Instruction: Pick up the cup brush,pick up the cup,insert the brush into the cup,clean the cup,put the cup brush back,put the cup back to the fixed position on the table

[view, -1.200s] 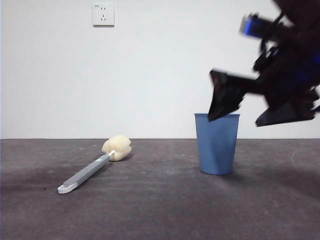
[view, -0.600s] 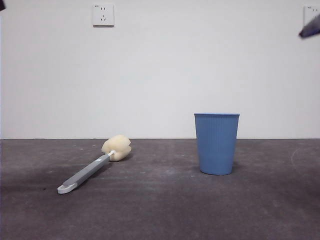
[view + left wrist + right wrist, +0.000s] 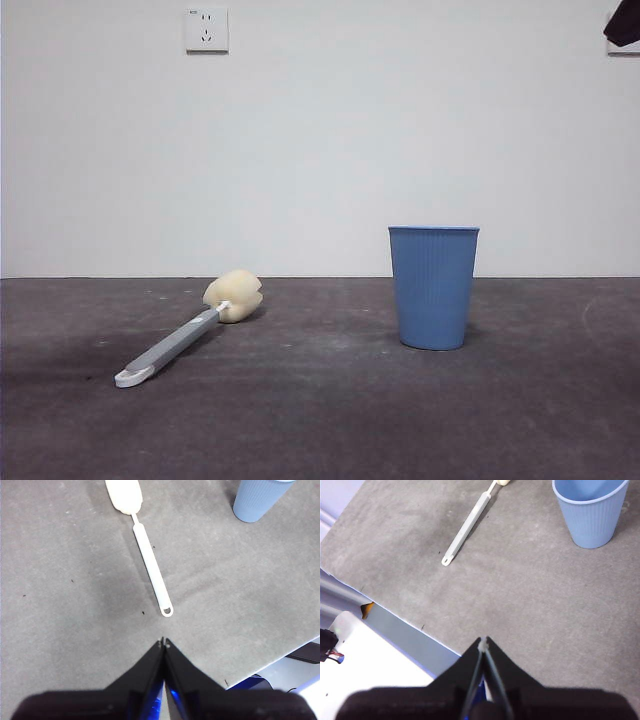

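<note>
The cup brush (image 3: 185, 335) lies flat on the table (image 3: 320, 410) at the left, sponge head toward the wall, white loop toward the camera. The blue ribbed cup (image 3: 433, 287) stands upright to its right, apart from the brush. My left gripper (image 3: 164, 642) hangs shut and empty above the table, just short of the cup brush's (image 3: 150, 565) looped end, with the cup (image 3: 257, 499) farther off. My right gripper (image 3: 483, 640) is shut with nothing in it, high over the table near its edge, well back from the cup (image 3: 590, 511) and cup brush (image 3: 466, 528).
A white wall socket (image 3: 206, 29) sits high on the back wall. A black arm tip (image 3: 624, 24) shows at the top right corner. The table's edge (image 3: 415, 625) runs close below the right gripper, with a white surface beyond it.
One second ago a dark arm hung open-jawed over the cup's rim at the right. It has risen out of the front view, leaving only a tip at the top right corner. Cup and brush have not moved.
</note>
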Controlling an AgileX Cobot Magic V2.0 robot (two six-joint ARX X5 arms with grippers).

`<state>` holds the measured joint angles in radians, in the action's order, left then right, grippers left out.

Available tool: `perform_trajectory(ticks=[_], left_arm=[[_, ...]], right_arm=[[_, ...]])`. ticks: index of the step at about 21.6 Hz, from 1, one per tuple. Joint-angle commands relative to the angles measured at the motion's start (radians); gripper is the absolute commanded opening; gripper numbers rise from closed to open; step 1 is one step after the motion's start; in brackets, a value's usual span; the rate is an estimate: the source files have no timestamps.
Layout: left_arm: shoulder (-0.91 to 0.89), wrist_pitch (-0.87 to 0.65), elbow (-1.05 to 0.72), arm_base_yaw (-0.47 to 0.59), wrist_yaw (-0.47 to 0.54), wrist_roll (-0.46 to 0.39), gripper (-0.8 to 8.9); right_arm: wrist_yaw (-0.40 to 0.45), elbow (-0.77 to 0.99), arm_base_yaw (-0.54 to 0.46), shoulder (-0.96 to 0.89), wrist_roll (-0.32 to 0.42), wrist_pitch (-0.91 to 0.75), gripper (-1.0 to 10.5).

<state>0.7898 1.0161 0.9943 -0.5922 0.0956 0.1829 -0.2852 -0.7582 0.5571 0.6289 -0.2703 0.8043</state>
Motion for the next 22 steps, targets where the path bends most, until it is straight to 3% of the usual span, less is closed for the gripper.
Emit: perform_trajectory(ticks=[1,8,10,12,16,19,22], left_arm=[[-0.001,-0.008,-0.008,-0.002,0.004,-0.011,-0.04],[-0.018,-0.012,-0.008,0.011,0.015,-0.011,-0.04],[-0.060,-0.046,-0.008,0.057,0.015,-0.057,-0.04],[-0.125,-0.184,-0.009,0.141,0.014,-0.100,-0.04],[-0.280,-0.665,-0.117,0.330,0.002,-0.220,-0.04],[-0.402,-0.961,-0.325,0.446,0.002,-0.237,-0.04],[-0.505,-1.116,-0.537,0.522,0.002,-0.230,-0.04]], right_arm=[[0.003,0.002,0.002,-0.001,-0.001,-0.006,0.0],[0.003,0.002,0.002,-0.001,-0.001,-0.006,0.0],[0.003,0.002,0.002,-0.001,-0.001,-0.006,0.0],[0.003,0.002,0.002,-0.001,-0.001,-0.006,0.0],[0.003,0.002,0.002,-0.001,-0.001,-0.006,0.0],[0.003,0.002,0.002,-0.001,-0.001,-0.006,0.0],[0.003,0.002,0.002,-0.001,-0.001,-0.006,0.0]])
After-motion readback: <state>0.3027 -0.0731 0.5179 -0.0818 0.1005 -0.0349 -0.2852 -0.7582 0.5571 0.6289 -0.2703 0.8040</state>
